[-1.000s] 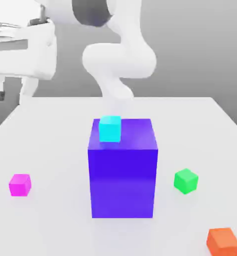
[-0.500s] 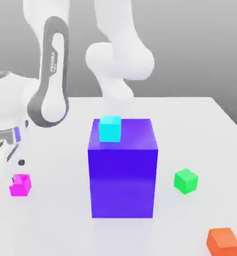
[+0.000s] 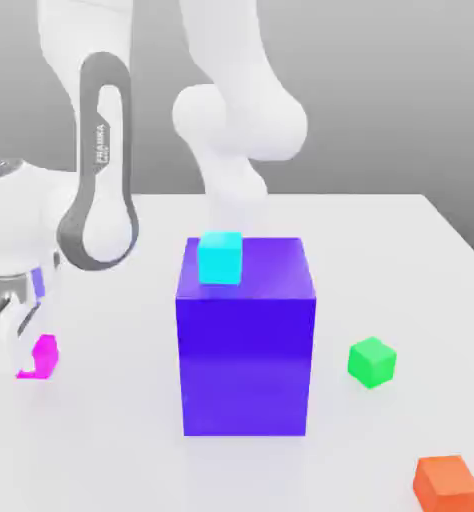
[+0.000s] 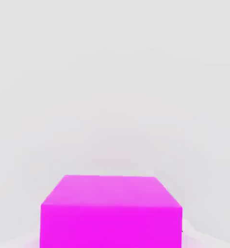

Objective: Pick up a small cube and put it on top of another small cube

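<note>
In the exterior view, the small magenta cube (image 3: pixel 45 357) is gripped by the white two-finger gripper (image 3: pixel 19 345), closed on it, left of the large blue-purple block (image 3: pixel 246 365), on which a small cyan cube (image 3: pixel 220 258) is borne. The small bright green cube (image 3: pixel 372 362) is seen on the white table (image 3: pixel 331 215), right of the block, with a small orange cube (image 3: pixel 446 485) nearer the camera. In the hand view, the magenta cube is shown close up.

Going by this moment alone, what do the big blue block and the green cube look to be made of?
Blue block: probably smooth plastic or painted wood, slightly glossy; a soft sheen crosses its front.
Green cube: perhaps matte plastic or painted wood; flat, even colour without visible grain.
</note>
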